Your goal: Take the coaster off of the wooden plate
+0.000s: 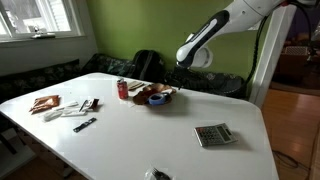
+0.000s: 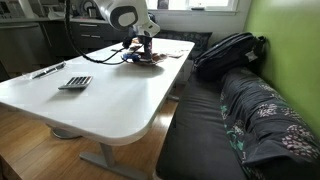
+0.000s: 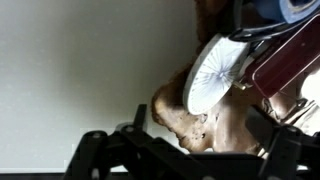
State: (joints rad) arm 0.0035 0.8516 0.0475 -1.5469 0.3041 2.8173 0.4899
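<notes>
Across both exterior views, a broad white worktop (image 1: pixel 150 145) with rounded corners carries every item. Beside it runs a dark upholstered bench (image 2: pixel 200 130), on which a black fabric backpack (image 2: pixel 230 50) rests. A white robot arm (image 1: pixel 205 45) with black joints reaches down over the far part of the worktop.

Beneath the arm sits the dark brown round wooden plate (image 3: pixel 182 120), shown close in the wrist view. It also holds a blue object and a reddish-brown one that are too blurred to identify. A square grey calculator-like slab (image 1: pixel 213 134) lies flat nearer the front edge, well apart from the plate. An upright red cylindrical can (image 1: pixel 123 90) stands just beside the plate.

The small round pale grey-white coaster (image 3: pixel 215 72), marked with fine dark radiating lines, is on the plate. It is tilted, with its lower edge against the brown wood.

The hand (image 2: pixel 141 46) hangs directly above the plate. In the wrist view its dark base fills the lower border, and both fingertips can be made out, set wide apart. The hand is wide open.
</notes>
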